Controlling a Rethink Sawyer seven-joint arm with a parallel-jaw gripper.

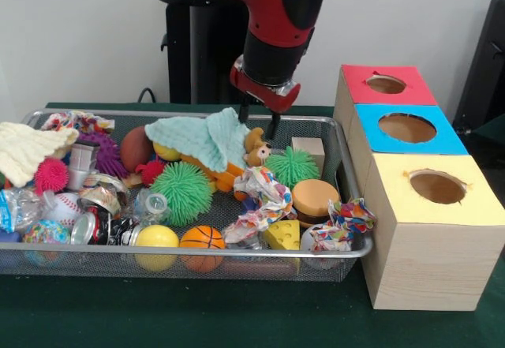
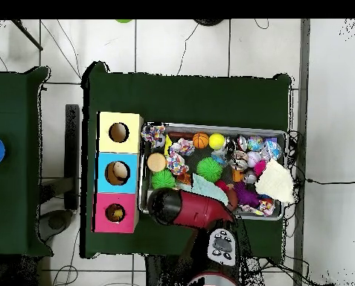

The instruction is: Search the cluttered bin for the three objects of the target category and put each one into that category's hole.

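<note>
Judging by how full the bin (image 1: 347, 176) is, we are early or midway in the sorting, not near the end. Our gripper (image 1: 257, 124) hangs over the far side of the bin, its two dark fingers fully spread with nothing between them, tips just above the small teddy bear (image 1: 254, 147) and the pale green cloth (image 1: 201, 140).

Which category we are after is not shown, so we cannot name the target things with certainty. The clutter holds balls (an orange basketball (image 1: 202, 242), a yellow ball (image 1: 156, 241), a baseball (image 1: 63, 207)), spiky green balls (image 1: 186, 192), crumpled patterned cloths (image 1: 260, 198), a cheese wedge (image 1: 283, 235) and a toy burger (image 1: 314, 199).

Beside the bin stands the box with three holes: red (image 1: 386, 84), blue (image 1: 407, 128) and yellow (image 1: 437, 186). From overhead we see something lying inside the blue hole (image 2: 117, 173) and the red hole (image 2: 114, 213), while the yellow hole (image 2: 118, 132) looks dark and empty. So some drops appear done, though we cannot tell how many, or for which category.

What remains, as we judge it, is to grasp a target from the bin and carry it to its hole.
</note>
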